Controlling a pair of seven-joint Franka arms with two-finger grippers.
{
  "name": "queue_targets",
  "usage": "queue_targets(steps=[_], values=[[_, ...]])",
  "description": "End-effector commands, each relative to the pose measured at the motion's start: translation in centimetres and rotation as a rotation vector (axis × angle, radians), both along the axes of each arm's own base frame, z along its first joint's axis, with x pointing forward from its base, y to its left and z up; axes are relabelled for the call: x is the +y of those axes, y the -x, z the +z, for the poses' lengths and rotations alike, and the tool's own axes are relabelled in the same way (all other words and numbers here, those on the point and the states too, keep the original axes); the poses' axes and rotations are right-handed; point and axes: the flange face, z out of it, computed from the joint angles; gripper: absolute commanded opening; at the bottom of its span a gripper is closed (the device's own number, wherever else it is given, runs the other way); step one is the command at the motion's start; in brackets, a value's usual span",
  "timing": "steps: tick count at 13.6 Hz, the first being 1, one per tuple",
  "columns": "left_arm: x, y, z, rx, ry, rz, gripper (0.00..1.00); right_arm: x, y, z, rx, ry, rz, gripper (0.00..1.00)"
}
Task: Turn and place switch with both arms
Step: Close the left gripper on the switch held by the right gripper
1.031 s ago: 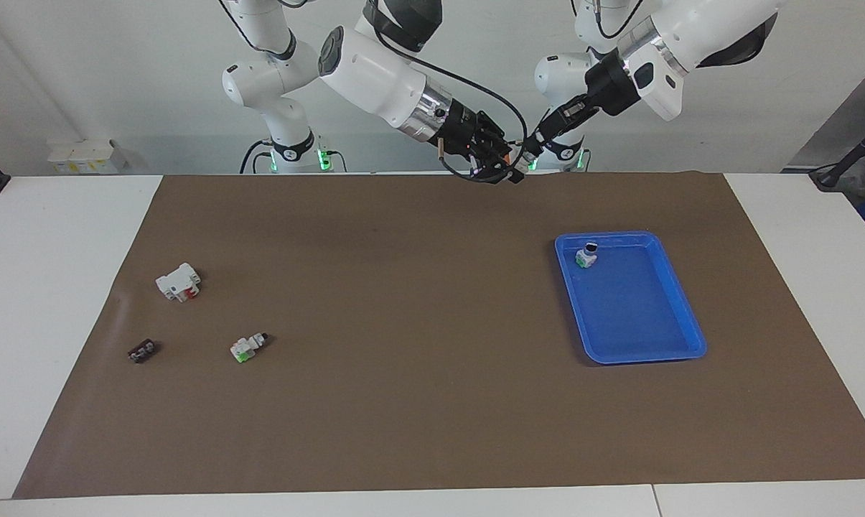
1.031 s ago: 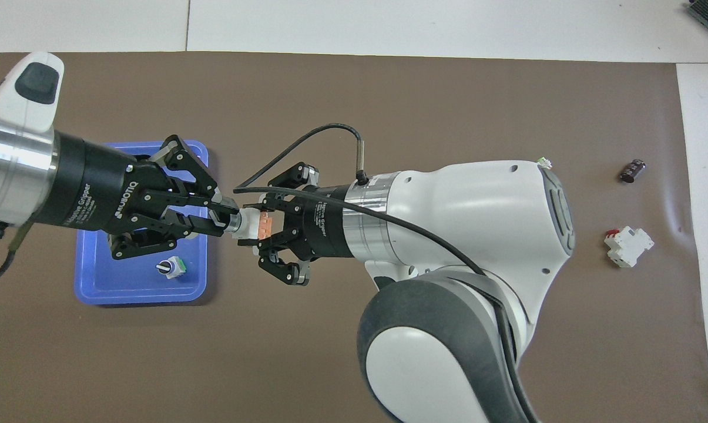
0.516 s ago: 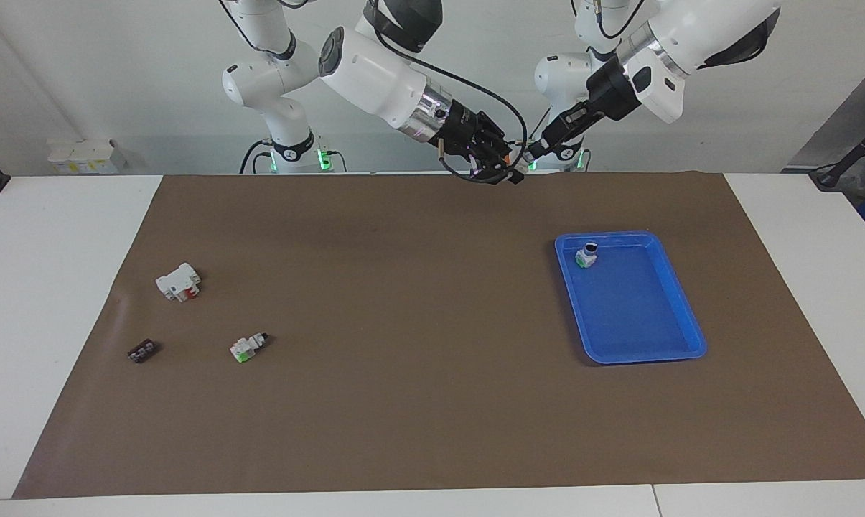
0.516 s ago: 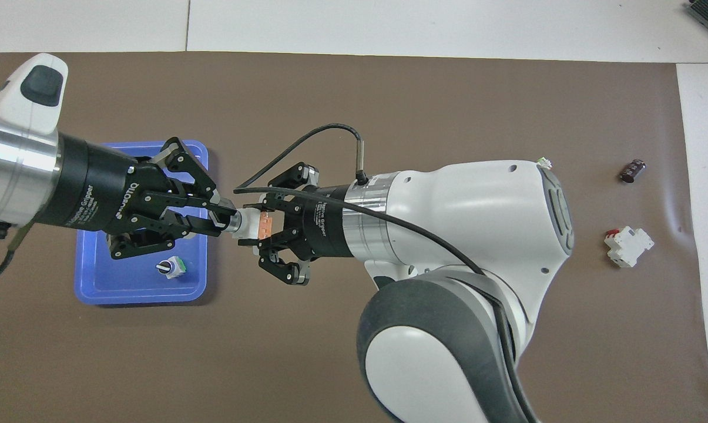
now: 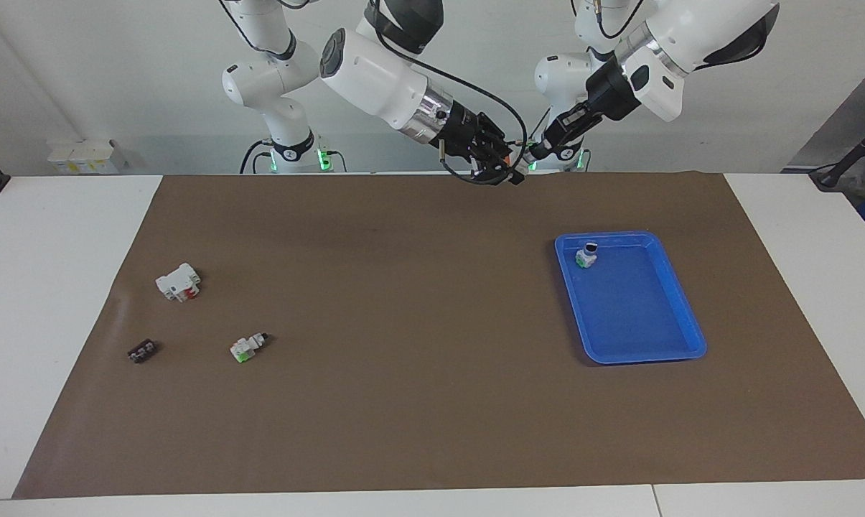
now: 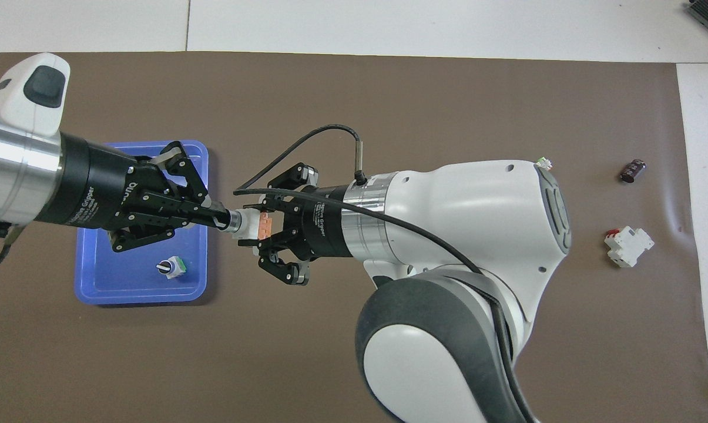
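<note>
The switch point(image 6: 252, 225), white with an orange band, hangs in the air between both grippers, over the brown mat beside the blue tray. My right gripper point(image 6: 265, 226) is shut on its white body at the orange-band end. My left gripper point(image 6: 227, 220) is shut on its knob end, and its fingertips hide the knob tip. In the facing view the two hands meet high up, with the switch point(image 5: 516, 164) between the right gripper point(image 5: 502, 159) and the left gripper point(image 5: 531, 154).
A blue tray point(image 5: 640, 345) at the left arm's end holds a green-banded switch point(image 5: 586, 255). Toward the right arm's end lie another green-banded switch point(image 5: 247, 347), a white block with a red part point(image 5: 179, 281) and a small dark part point(image 5: 141, 351).
The left gripper's fingers have closed from a partly open stance onto the switch's knob end. The right gripper has kept its hold, and both arms have barely moved.
</note>
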Motion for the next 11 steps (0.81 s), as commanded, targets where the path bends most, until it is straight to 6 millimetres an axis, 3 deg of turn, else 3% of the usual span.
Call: queue_targets(steps=[1,5,11], values=[[-0.69,0.66,0.05,-0.015,-0.014,-0.028,0.00,-0.05,-0.42,0.43,-0.029,0.005,0.011,0.00],[-0.56,0.68,0.09,-0.071,-0.003,-0.125,0.00,-0.04,-0.41,0.42,-0.028,0.005,0.012,0.00],[0.28,0.51,-0.02,-0.314,0.038,-0.512,0.00,-0.19,-0.52,0.42,-0.028,0.006,0.009,0.00]])
